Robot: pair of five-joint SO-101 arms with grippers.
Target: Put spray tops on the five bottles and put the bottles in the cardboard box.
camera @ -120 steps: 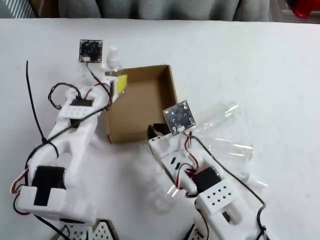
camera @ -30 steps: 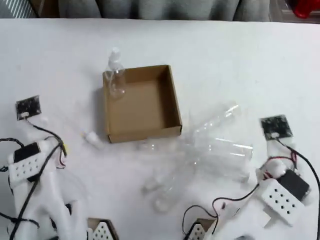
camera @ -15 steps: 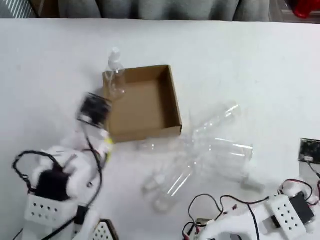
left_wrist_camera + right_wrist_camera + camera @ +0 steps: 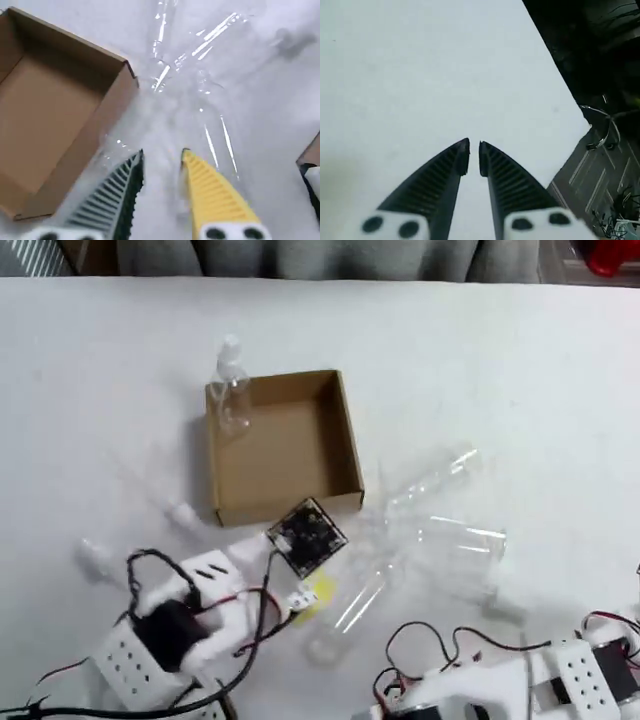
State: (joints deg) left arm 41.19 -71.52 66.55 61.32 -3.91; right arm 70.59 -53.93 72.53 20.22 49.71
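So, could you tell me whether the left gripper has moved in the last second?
Yes: the left gripper swung from left of the cardboard box to its front wall, beside the lying bottles.

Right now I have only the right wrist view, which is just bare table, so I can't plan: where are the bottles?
Observer: Several clear bottles lie heaped on the table, right of the cardboard box.
Operator: Any capped yet?
Observer: One capped bottle stands upright at the box's far left corner.
Operator: And the left gripper?
Observer: The left gripper is open, low beside the box's near right corner, facing the heap.
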